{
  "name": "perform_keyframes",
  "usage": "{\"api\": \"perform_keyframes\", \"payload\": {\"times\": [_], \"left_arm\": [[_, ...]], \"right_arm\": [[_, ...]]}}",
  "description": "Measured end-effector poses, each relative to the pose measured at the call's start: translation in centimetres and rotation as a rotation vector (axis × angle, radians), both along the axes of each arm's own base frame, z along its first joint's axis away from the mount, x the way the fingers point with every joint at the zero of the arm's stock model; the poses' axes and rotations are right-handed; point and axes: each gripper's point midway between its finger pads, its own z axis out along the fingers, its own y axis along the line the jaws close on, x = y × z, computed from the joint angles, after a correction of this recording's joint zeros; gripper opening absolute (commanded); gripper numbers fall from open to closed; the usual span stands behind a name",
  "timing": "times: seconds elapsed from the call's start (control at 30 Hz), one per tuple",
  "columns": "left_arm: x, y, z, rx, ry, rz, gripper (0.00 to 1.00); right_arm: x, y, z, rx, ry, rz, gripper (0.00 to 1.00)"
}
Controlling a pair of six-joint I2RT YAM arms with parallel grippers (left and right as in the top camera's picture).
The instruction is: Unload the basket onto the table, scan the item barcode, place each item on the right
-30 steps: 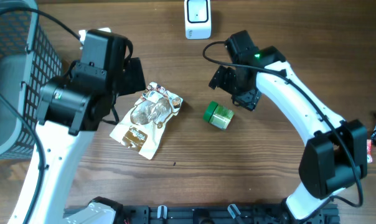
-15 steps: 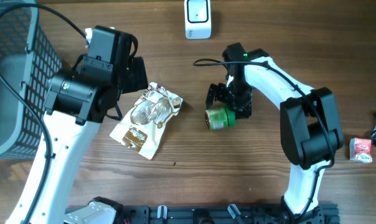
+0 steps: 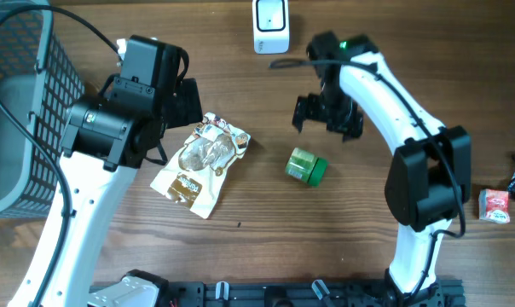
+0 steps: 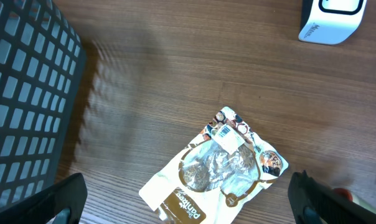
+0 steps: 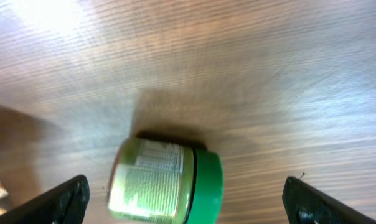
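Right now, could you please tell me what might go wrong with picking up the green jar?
The green jar lies on its side, so it could roll away when the open right gripper closes on it. No barcode shows clearly on its label, so it might reach the scanner facing wrongly.

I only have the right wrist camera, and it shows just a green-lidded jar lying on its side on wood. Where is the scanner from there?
Observer: The white scanner stands at the far edge of the table, beyond the jar and slightly to its left.
Operator: Where does my gripper sit relative to both?
Observer: The right gripper hangs open between jar and scanner, not touching the jar.
Operator: Anything else out there to scan?
Observer: A snack pouch lies flat to the left of the jar, its white barcode label facing up.
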Motion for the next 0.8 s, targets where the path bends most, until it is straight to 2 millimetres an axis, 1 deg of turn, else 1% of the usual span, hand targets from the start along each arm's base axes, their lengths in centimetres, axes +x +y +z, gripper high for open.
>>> {"api": "perform_keyframes", "payload": {"times": [0.03, 0.1, 0.13, 0.27, 0.37, 0.5, 0.7, 0.8], "left_arm": [[0.0, 0.0, 0.0, 0.000, 0.000, 0.000, 1.00], [0.0, 0.0, 0.0, 0.000, -0.001, 0.000, 1.00], [0.0, 0.0, 0.0, 0.000, -0.001, 0.000, 1.00], [0.0, 0.0, 0.0, 0.000, 0.000, 0.000, 1.00], [-0.1, 0.0, -0.1, 0.001, 0.004, 0.000, 1.00], [-0.2, 0.1, -0.1, 0.004, 0.010, 0.000, 1.00], [-0.2, 0.1, -0.1, 0.004, 0.010, 0.000, 1.00], [-0.2, 0.1, -0.2, 0.004, 0.012, 0.000, 1.00]], "right_arm": [[0.9, -0.4, 1.4, -0.025, -0.037, 0.003, 1.00], [0.1, -1.1, 2.6, -0.059, -0.009, 0.006, 1.00], [-0.2, -1.4, 2.8, -0.072, 0.002, 0.011, 1.00], [-0.7, -1.4, 2.6, -0.068, 0.023, 0.035, 1.00], [-1.7, -1.1, 1.9, -0.040, 0.068, 0.043, 1.00], [-2.8, 0.2, 1.5, 0.023, 0.113, 0.041, 1.00], [-2.7, 2.8, 0.8, 0.073, 0.080, 0.086, 1.00], [-3.4, 4.4, -0.3, 0.081, 0.075, 0.130, 1.00]]}}
